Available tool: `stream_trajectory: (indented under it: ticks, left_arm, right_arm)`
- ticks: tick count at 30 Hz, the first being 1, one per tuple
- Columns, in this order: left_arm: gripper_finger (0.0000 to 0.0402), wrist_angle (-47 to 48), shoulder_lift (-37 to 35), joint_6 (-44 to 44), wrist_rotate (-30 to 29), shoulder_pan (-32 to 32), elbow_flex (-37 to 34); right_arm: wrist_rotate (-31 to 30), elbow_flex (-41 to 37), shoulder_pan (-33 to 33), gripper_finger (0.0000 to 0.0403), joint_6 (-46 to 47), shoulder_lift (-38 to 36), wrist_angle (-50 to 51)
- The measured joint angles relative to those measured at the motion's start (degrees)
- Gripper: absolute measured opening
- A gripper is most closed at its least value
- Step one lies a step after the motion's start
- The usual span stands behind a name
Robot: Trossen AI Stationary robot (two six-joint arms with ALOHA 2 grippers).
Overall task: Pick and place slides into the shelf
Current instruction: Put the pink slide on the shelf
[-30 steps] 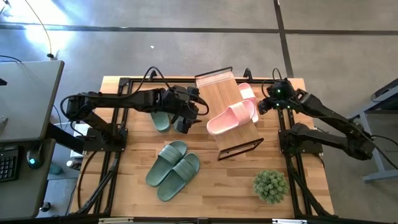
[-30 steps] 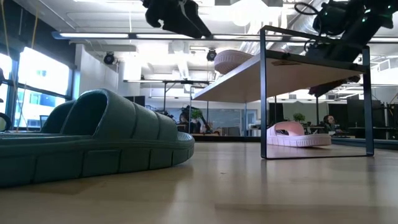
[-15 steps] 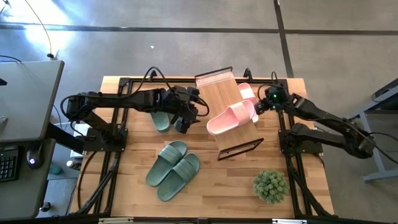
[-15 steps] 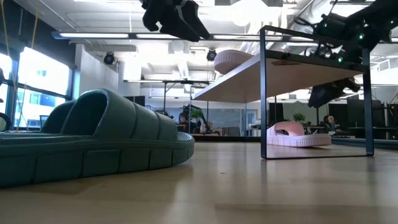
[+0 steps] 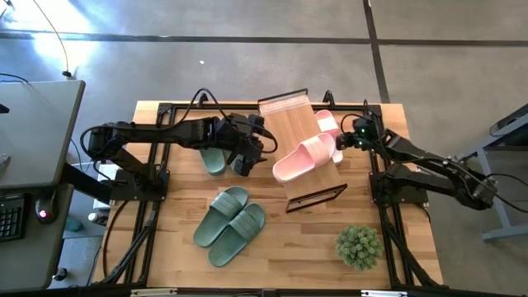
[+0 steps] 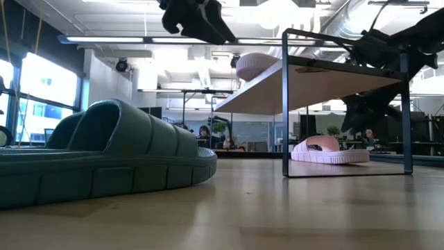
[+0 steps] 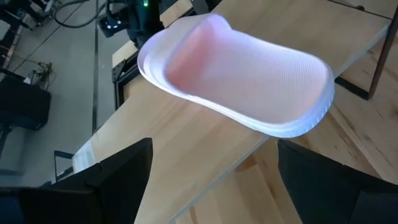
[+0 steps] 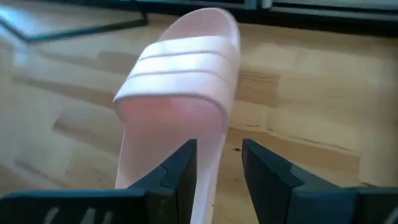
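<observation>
A pale pink slide (image 5: 304, 157) lies across the shelf's wooden top (image 5: 289, 115), its sole on the slats, and also shows in the left wrist view (image 7: 242, 74). A second pink slide (image 8: 180, 81) rests sole down on the table by the shelf's right side (image 5: 328, 124). My right gripper (image 8: 219, 168) is low at this slide's heel end, open, with the slide's side rim between its fingers. My left gripper (image 5: 247, 157) hangs open above the table, left of the shelf, with nothing between its fingers. My right gripper comes slanting down from the table's right side along the pink slide, its fingers (image 8: 180, 171) standing either side of the rim (image 8: 208, 180) near the heel. I cannot tell whether they touch it. The slide lies flat on the table.
A pair of green slides (image 5: 229, 216) lies at the near left, large in the low view (image 6: 104, 160). Another green slide (image 5: 214, 158) lies under my left arm. A small potted plant (image 5: 359, 246) stands at the near right. The shelf's black frame (image 6: 284, 104) stands close to my right arm.
My right gripper has sunk toward the table and the pink slide beside the shelf, rolling as it went. The shelf, with the pink slide on top, has shifted a little toward the table's left.
</observation>
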State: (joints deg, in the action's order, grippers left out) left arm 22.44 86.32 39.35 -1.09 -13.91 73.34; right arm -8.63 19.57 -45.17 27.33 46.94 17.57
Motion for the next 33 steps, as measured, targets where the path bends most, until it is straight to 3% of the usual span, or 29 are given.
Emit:
stream_trajectory:
  ticks: [7,15,33]
  left_arm:
    - [0.0326,0.0,0.0,-0.83,-0.02,0.0,0.0]
    - [0.0326,-0.02,0.0,-0.79,-0.02,0.0,0.0]
    - [0.0326,-0.04,0.0,-0.81,-0.02,0.0,0.0]
  right_arm:
    - [7.35,0.0,-6.57,0.0119,4.65,0.04,-0.32]
    - [10.82,0.08,-7.63,0.0119,-0.91,2.31,-4.77]
    - [4.28,0.09,-6.15,0.0119,-4.2,16.85,-14.95]
